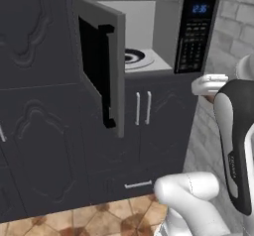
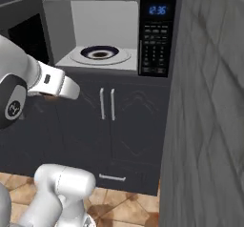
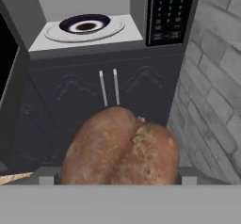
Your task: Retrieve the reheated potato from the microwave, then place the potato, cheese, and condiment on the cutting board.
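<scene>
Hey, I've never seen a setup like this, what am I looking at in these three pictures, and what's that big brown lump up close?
This is a rendered kitchen with a white robot arm on a driving base. Two pictures come from cameras on the base, behind the arm to its left and right. The third comes from a camera on the hand, looking along the gripper.

The microwave is built into dark cabinets and its door stands open. Inside, a dark plate sits on the turntable.

The brown lump is the potato. It sits right at the gripper, well outside the microwave, so it appears to be held.
</scene>
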Controlling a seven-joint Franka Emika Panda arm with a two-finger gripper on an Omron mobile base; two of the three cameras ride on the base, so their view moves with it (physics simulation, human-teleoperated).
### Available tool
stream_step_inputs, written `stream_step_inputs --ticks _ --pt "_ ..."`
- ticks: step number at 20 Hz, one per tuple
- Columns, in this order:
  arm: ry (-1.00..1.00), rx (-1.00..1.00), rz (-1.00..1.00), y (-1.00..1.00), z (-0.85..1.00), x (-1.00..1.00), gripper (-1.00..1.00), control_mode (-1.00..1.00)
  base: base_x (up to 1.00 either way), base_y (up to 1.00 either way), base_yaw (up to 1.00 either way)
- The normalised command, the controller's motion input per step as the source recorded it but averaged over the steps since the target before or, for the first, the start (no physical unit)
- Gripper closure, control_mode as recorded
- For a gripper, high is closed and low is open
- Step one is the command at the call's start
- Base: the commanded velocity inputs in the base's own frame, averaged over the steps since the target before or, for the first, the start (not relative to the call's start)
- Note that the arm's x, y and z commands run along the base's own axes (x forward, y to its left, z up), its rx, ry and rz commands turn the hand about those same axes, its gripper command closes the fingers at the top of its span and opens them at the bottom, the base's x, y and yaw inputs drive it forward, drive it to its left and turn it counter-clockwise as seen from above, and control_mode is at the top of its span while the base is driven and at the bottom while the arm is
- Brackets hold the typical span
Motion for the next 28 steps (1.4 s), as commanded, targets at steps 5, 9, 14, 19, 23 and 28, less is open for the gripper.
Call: stream_step_inputs --ticks 5,9,14,19,23,28 --pt "0.0 0.0 0.0 0.0 0.0 0.0 1.0 1.0 -1.0 0.35 -0.1" --pt "0.0 0.0 0.0 0.0 0.0 0.0 1.0 1.0 -0.88 0.93 -0.09" --pt "0.0 0.0 0.0 0.0 0.0 0.0 1.0 1.0 -0.36 1.0 -0.07" --pt "0.0 0.0 0.0 0.0 0.0 0.0 1.0 1.0 -0.06 1.0 -0.06" --pt "0.0 0.0 0.0 0.0 0.0 0.0 1.0 1.0 0.0 1.0 -0.05" --pt "0.0 0.0 0.0 0.0 0.0 0.0 1.0 1.0 0.04 1.0 -0.05"
